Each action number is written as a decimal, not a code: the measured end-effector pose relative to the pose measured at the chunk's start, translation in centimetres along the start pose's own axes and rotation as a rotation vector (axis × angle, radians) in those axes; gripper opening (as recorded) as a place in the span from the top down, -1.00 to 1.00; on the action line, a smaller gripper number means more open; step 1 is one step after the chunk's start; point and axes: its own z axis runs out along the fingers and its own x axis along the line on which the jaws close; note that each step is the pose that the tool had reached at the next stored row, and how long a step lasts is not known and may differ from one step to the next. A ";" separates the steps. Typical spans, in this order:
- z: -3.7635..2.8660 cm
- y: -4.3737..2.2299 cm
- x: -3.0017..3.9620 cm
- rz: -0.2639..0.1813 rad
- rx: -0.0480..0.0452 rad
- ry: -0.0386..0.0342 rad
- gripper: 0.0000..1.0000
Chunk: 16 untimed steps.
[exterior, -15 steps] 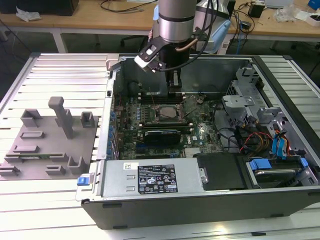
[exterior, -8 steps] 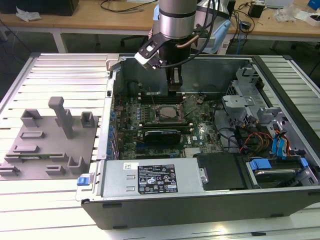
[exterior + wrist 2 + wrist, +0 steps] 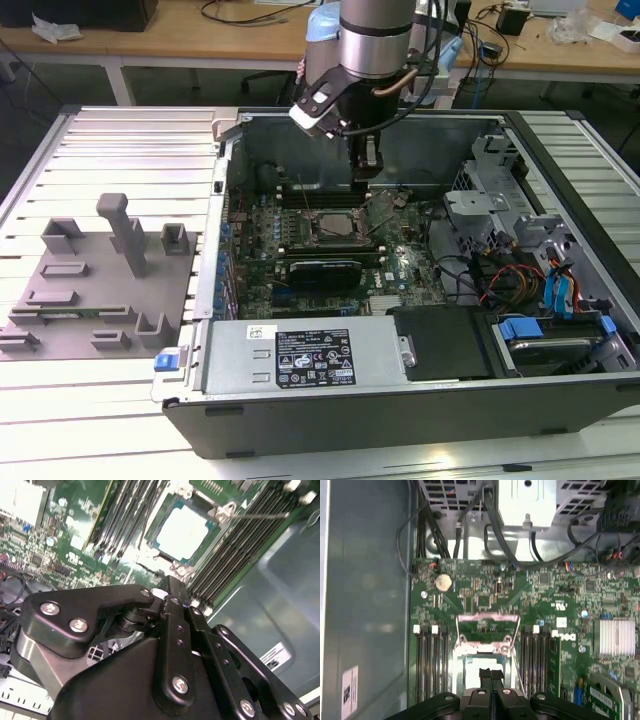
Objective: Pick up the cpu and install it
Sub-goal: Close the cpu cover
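The black tool (image 3: 491,674) sits closest to the lens in both wrist views, with its two fingers pressed together and nothing between them. Just past its tip the cpu (image 3: 182,529) lies flat in its socket (image 3: 335,228) on the green circuit board (image 3: 485,587), silvery top up and square to the recess. In the exterior view the tool hangs inside the open computer case (image 3: 400,425) at about one o'clock of the socket. The grey fixture blocks (image 3: 90,280) are well apart at nine o'clock on the worktop (image 3: 100,430). The hold-down frame (image 3: 487,622) stands raised and its wire lever (image 3: 260,515) is unlatched, so I judge the placing done and the clamping not. Any further move calls for keeping clear of the seated chip and not nudging it sideways.
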 end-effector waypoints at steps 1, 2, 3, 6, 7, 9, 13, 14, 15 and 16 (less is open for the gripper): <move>0.03 0.52 0.00 0.000 0.0001 0.0001 0.79; 0.04 0.95 -0.01 0.000 0.0002 -0.0001 0.79; 0.05 1.18 -0.01 0.000 0.0002 -0.0001 0.79; 0.08 1.77 -0.02 0.000 0.0002 0.0001 0.79; 0.10 2.04 -0.02 0.000 0.0001 0.0002 0.79; 0.11 2.44 -0.03 0.000 0.0001 0.0001 0.79; 0.14 3.14 -0.04 0.000 0.0001 0.0001 0.79; 0.15 3.37 -0.04 0.000 0.0001 0.0001 0.79; 0.17 3.69 -0.05 0.000 0.0001 0.0001 0.79; 0.17 3.89 -0.05 0.000 0.0001 0.0000 0.79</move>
